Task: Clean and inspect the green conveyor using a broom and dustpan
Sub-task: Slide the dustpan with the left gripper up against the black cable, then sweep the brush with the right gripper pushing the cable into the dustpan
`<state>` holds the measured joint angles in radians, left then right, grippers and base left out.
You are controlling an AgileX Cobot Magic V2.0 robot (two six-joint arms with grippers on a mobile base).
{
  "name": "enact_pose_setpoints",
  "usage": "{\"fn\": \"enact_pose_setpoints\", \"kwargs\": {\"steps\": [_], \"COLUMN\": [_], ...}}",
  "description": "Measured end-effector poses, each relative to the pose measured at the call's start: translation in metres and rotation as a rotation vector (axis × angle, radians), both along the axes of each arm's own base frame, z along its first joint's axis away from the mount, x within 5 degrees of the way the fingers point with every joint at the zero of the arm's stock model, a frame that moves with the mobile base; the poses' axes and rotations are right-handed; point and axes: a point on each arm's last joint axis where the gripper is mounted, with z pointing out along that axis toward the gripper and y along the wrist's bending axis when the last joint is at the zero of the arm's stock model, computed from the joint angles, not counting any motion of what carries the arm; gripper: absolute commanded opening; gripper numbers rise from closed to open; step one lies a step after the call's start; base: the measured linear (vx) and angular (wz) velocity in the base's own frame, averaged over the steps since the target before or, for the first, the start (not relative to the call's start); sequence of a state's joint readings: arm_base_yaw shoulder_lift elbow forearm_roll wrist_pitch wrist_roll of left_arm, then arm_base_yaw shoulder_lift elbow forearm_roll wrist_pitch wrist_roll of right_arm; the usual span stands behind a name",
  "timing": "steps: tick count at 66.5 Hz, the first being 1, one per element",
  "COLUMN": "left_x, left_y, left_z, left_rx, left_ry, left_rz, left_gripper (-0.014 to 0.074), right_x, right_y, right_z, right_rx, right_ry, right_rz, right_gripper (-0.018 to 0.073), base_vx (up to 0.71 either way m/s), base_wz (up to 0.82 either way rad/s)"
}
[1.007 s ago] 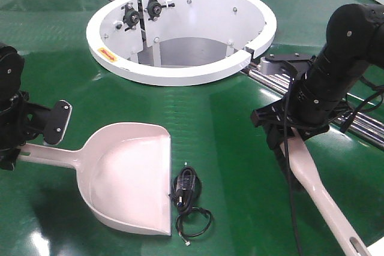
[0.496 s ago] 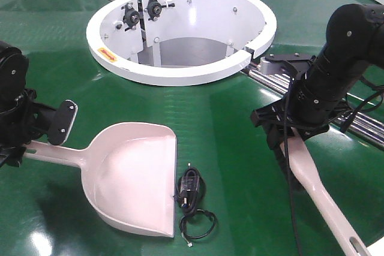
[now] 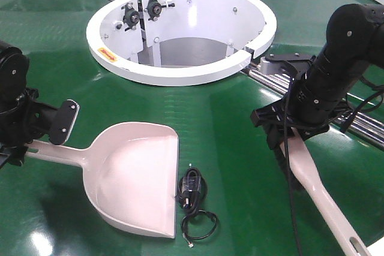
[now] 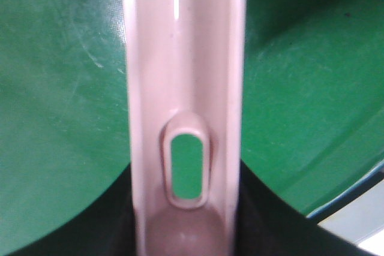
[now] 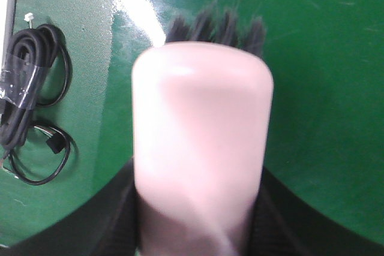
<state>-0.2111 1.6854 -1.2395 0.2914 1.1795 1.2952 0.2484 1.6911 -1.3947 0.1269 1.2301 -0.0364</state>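
While lying flat on the green conveyor [image 3: 222, 124], low and left in the front view: the dustpan [image 3: 135, 178], straight mouth edge turned right, just beside a coiled black cable [image 3: 191, 189]; hard to tell if touching. Lots of bare green belt between that cable and the broom [image 3: 315, 184] on the right. Farther back, a big white ring [image 3: 180, 75], with silver rollers [image 3: 360, 129] close by the right arm. Pinching the dustpan handle: the left gripper [image 3: 36, 141], low at the left edge, partly cut off, one black finger [image 3: 63, 121] sticking up past the handle. Squeezed around the broom near its head: the right gripper [image 3: 289, 139], arm bent down from the upper right. Broom handle slanting to the bottom right corner, end cut off. Head hidden under the gripper; dark bristles [image 5: 216, 25] seen just below it and from the right wrist, blurry. Hard to tell if brushing the belt.
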Motion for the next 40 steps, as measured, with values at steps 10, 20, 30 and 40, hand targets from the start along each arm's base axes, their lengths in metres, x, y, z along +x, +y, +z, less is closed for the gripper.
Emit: {"fn": "enact_pose_setpoints", "kwargs": {"steps": [10, 20, 30, 40], "left_x": [0.0, 0.0, -0.0001, -0.0001], "left_y": [-0.0001, -0.0001, -0.0002, -0.0002], "left_z": [0.0, 0.0, 0.0, -0.0001], "left_rx": [-0.001, -0.001, -0.002, -0.003], "left_ry": [0.0, 0.0, 0.001, 0.001], "left_rz": [0.0, 0.0, 0.0, 0.0], "left_gripper": [-0.0024, -0.0024, -0.0024, -0.0024], "right_x": [0.0, 0.0, 0.0, 0.0], "right_y": [0.0, 0.0, 0.0, 0.0], "right_z": [0.0, 0.0, 0.0, 0.0], "right_rx": [0.0, 0.0, 0.0, 0.0], "right_ry": [0.0, 0.0, 0.0, 0.0], "right_rz": [0.0, 0.0, 0.0, 0.0], "right_gripper": [-0.0005, -0.0005, -0.0005, -0.0005], "base_vx": [0.0, 0.0, 0.0, 0.0], "base_wz": [0.0, 0.0, 0.0, 0.0]}}
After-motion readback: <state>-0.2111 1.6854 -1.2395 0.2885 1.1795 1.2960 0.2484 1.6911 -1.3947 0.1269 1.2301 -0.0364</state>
